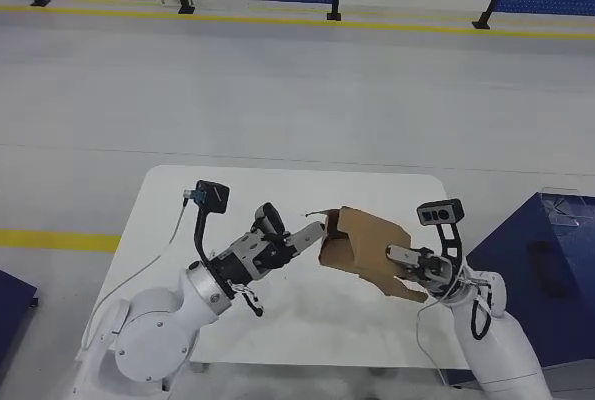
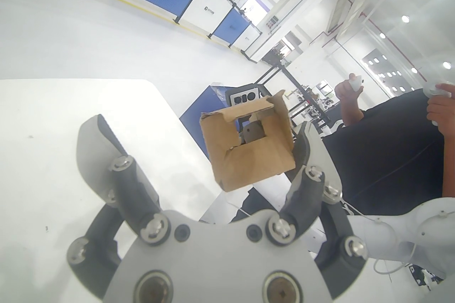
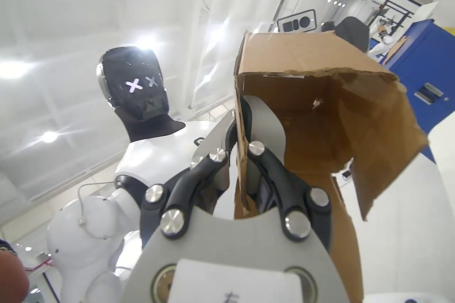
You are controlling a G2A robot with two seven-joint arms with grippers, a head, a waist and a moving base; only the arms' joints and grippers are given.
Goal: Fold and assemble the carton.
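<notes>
Near side, right: right gripper [image 3: 242, 126] is clenched on one side wall of the carton [image 1: 362, 240], one finger [image 3: 265, 121] inside the box and the other outside, cardboard pinched between them.

Carton is brown, partly formed, and held clear of the table [image 1: 277, 190], over its right half and tilted. In the right wrist view the end nearest that gripper is open, with a loose flap [image 3: 387, 155] hanging out to one side. In the left wrist view the opposite end faces the left arm, its flaps folded part way around a square gap.

Near side, left: left gripper [image 1: 291, 228] is released, fingers spread wide, pointing right at the carton's left end. One fingertip [image 2: 305, 141] sits just beside the carton's edge; I cannot tell whether they touch.

Right of the table: dark blue cabinet [image 1: 537, 270].

Far: grey floor with a yellow line [image 1: 277, 18] across it, beyond the table.
</notes>
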